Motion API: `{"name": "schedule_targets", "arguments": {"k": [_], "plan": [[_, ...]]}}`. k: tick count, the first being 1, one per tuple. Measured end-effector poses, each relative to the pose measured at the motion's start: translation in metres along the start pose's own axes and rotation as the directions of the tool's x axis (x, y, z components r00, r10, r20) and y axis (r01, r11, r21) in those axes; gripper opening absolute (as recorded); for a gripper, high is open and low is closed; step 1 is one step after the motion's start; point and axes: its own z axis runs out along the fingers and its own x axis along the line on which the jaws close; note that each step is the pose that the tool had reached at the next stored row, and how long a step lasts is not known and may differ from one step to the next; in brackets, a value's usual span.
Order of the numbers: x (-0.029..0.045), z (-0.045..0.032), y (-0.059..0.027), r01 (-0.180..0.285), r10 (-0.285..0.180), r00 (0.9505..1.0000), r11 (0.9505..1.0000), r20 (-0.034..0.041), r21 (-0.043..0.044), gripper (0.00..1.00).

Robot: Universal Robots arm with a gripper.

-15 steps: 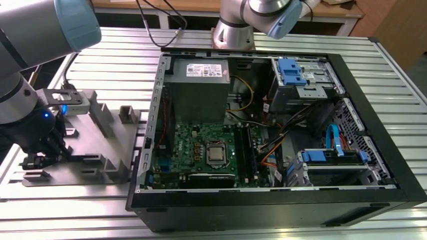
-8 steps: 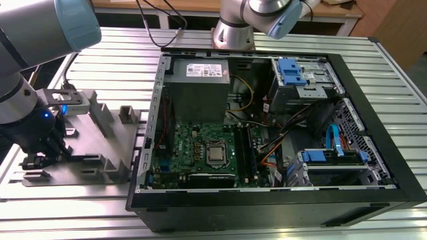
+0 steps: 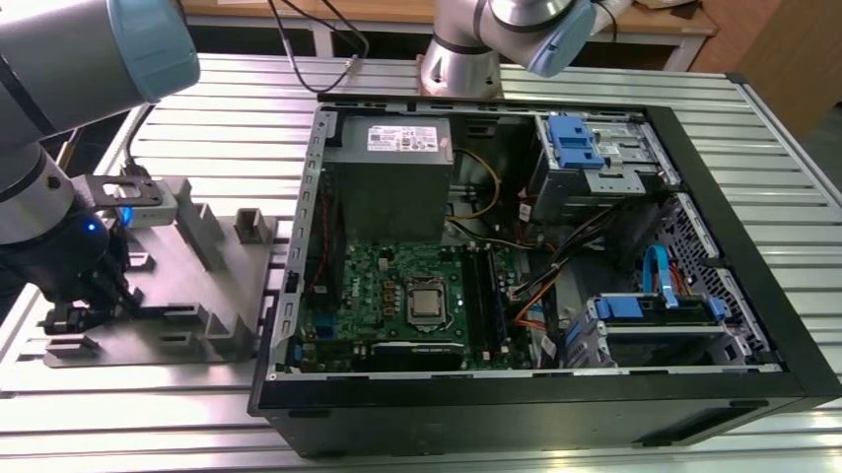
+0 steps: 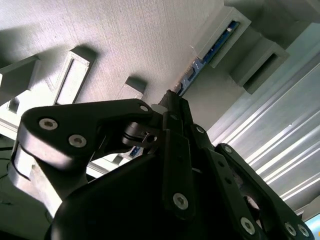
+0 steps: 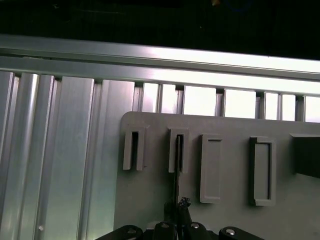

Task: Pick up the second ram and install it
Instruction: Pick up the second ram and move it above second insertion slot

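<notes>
The second ram [image 4: 210,50] is a thin dark stick with a blue edge, standing on edge in a raised holder of the grey fixture block [image 4: 125,40]. In the first wrist view the ram [image 5: 177,165] runs from the second holder down to my gripper [image 5: 179,206]. My gripper [image 4: 172,100] has its dark fingers drawn together on the ram's near end. In the exterior view my gripper [image 3: 82,317] hangs low over the fixture block [image 3: 197,286], at the exterior view's left. The motherboard [image 3: 394,296] with its long dark slots [image 3: 483,296] lies in the open computer case.
The black computer case [image 3: 736,296] takes up the middle and the exterior view's right, with a power supply [image 3: 388,177], blue drive brackets [image 3: 575,143] and loose cables inside. Everything rests on a ribbed aluminium table [image 5: 60,150]. Further raised holders [image 5: 262,170] stand on the fixture block.
</notes>
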Motion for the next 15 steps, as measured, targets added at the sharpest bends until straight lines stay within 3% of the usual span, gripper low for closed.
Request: {"name": "schedule_targets", "arguments": {"k": [2, 12, 15], "plan": [[0.0, 0.0, 0.0, 0.0, 0.0, 1.0, 1.0, 0.0, 0.0, 0.08], [0.0, 0.0, 0.0, 0.0, 0.0, 1.0, 1.0, -0.0004, -0.0001, 0.08], [-0.0001, 0.0001, -0.0001, -0.021, 0.021, 0.9998, 0.9998, 0.0006, 0.0008, 0.08]]}}
